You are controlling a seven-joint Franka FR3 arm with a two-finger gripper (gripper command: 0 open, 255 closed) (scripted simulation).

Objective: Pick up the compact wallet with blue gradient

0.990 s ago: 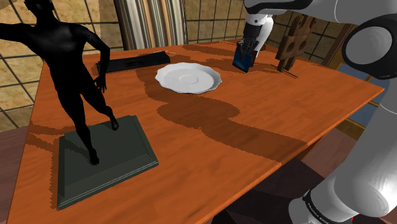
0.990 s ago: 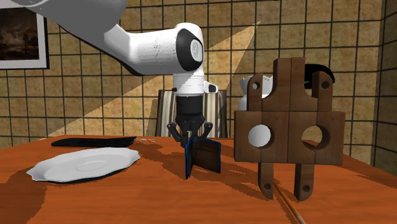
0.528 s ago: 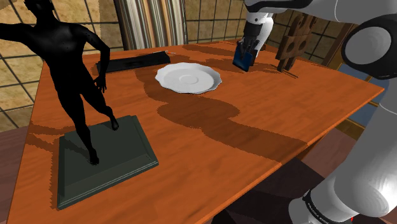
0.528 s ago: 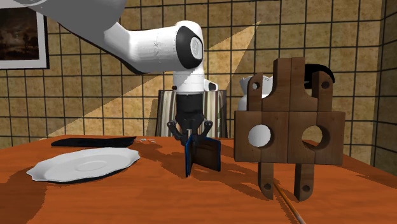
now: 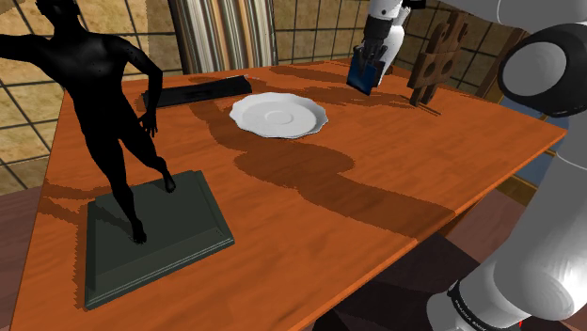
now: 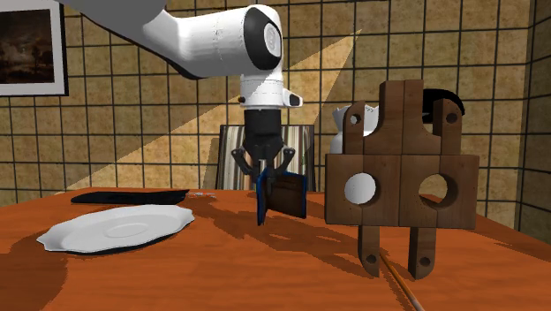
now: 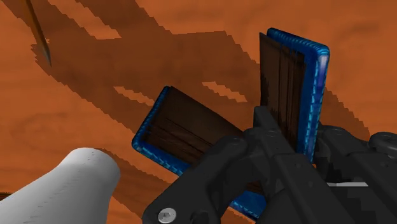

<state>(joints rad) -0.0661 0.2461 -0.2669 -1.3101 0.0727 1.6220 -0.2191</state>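
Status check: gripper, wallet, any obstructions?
Black two-finger gripper shut on blue-edged dark wallet. Wallet hanging open, clear of orange table. Brown wooden holed block close beside, not touching.

Looks like a home dining room, wooden desk (image 5: 470, 141), white plate (image 5: 278, 115) and black figurine (image 5: 103, 85) on it, striped chair back (image 5: 221, 33) behind it, framed picture (image 6: 31, 49) on tiled wall (image 6: 132, 115) beyond it

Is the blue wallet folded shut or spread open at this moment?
Partly open: the wallet has its two blue-edged flaps standing apart in a V, and the pincer clasps one flap.

Tiled wall (image 6: 106, 132), orange table (image 5: 282, 235) w/ shadows.
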